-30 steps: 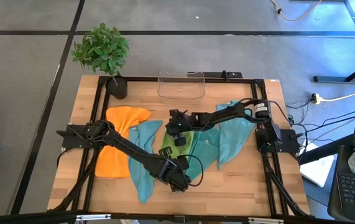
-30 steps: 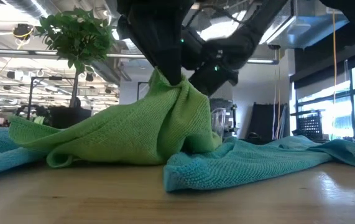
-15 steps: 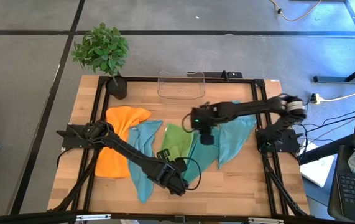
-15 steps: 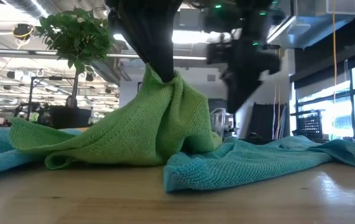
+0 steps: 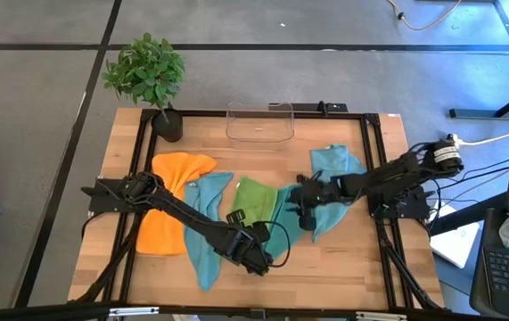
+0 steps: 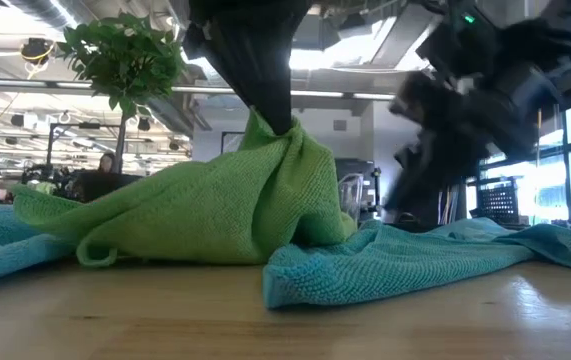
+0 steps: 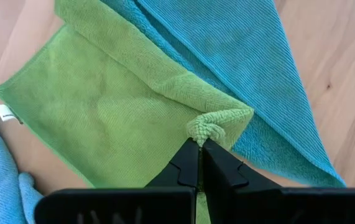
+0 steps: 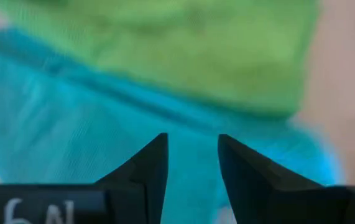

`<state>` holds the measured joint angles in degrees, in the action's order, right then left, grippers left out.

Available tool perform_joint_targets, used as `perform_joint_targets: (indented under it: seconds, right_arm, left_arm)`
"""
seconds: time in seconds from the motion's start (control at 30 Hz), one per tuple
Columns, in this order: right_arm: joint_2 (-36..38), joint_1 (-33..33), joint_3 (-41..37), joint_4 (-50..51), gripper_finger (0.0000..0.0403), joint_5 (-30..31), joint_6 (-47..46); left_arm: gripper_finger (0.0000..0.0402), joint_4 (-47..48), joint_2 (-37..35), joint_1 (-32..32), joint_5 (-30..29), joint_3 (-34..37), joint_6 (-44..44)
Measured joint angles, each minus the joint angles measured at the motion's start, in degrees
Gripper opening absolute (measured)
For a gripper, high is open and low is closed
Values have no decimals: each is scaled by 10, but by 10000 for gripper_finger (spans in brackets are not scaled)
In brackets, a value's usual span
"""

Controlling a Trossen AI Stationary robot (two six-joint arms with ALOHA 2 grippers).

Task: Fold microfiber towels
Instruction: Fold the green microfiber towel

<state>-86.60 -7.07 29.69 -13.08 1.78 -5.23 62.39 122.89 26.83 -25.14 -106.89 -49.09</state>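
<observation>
One left pincer pinching green towel (corner), right pincer apparently empty.

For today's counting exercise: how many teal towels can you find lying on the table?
3. One teal towel lies between the orange towel and the green towel. Another lies partly under the green one. The third lies on the right side. Overlaps could hide more.

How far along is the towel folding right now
Barely begun: nothing looks folded. The orange towel and the teal towels lie spread and rumpled on the table. In hand: the left gripper is shut on a corner of the lime green towel, lifting it into a peak. The right gripper hangs open above a teal towel, holding nothing. Every towel is left to fold.
</observation>
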Motion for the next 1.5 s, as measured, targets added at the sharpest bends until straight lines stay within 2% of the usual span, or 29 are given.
perform_joint_targets:
  seconds: [0.2,0.47,0.6,0.73,0.83,0.97,1.17,1.5]
  right_arm:
    - [-46,-28,0,37,142,36,-38]
    - [-27,-44,7,163,142,17,-126]
    - [7,-54,9,237,142,-3,-202]
    - [34,-66,36,371,142,-15,-264]
    - [39,-93,54,455,142,-15,-280]
    - [39,-134,65,507,142,-21,-296]
    - [39,-185,67,560,142,-50,-331]
    - [38,-252,66,600,142,-171,-399]
  left_arm:
    - [4,1,0,-2,1,0,2]
    - [2,1,0,-1,1,0,2]
    - [4,3,0,-2,1,0,1]
    - [6,23,0,-1,1,0,-11]
    - [2,36,0,-1,1,0,-18]
    - [4,37,0,-1,-3,0,-18]
    - [1,38,0,0,-3,0,-19]
    - [2,38,0,0,3,0,-25]
